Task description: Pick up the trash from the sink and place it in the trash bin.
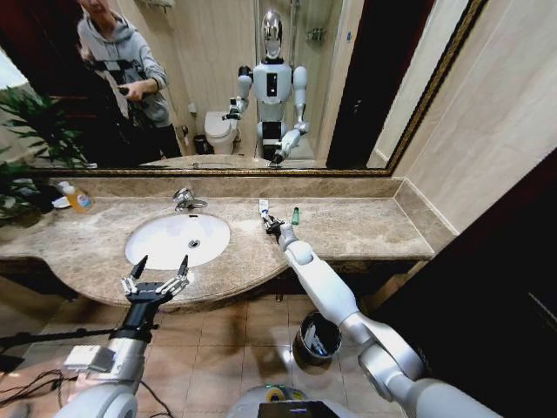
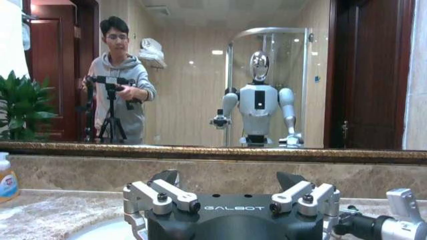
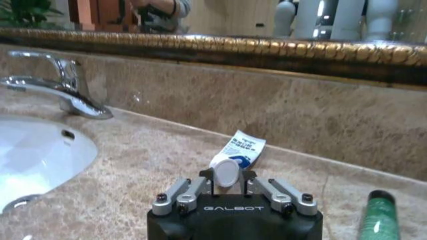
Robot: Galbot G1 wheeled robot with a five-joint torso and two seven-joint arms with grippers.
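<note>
On the marble counter to the right of the sink point(image 1: 161, 233) lies a white-and-blue tube point(image 1: 264, 207), a piece of the trash. My right gripper point(image 1: 271, 225) is down on it. In the right wrist view that gripper point(image 3: 227, 176) is shut on the white cap end of the tube point(image 3: 240, 148). A tiny green bottle point(image 1: 295, 215) point(image 3: 378, 219) lies just to the right of it. My left gripper point(image 1: 163, 264) point(image 2: 228, 181) hangs open over the counter's front edge, before the basin point(image 3: 40, 150). The trash bin point(image 1: 315, 338) stands on the floor below the counter.
A chrome faucet point(image 1: 185, 200) point(image 3: 70, 92) stands behind the basin. An orange-yellow bottle point(image 1: 77, 199) point(image 2: 7, 179) sits at the counter's far left beside a plant point(image 1: 30, 139). The mirror and backsplash close off the back. The counter point(image 1: 365, 228) runs to the right wall.
</note>
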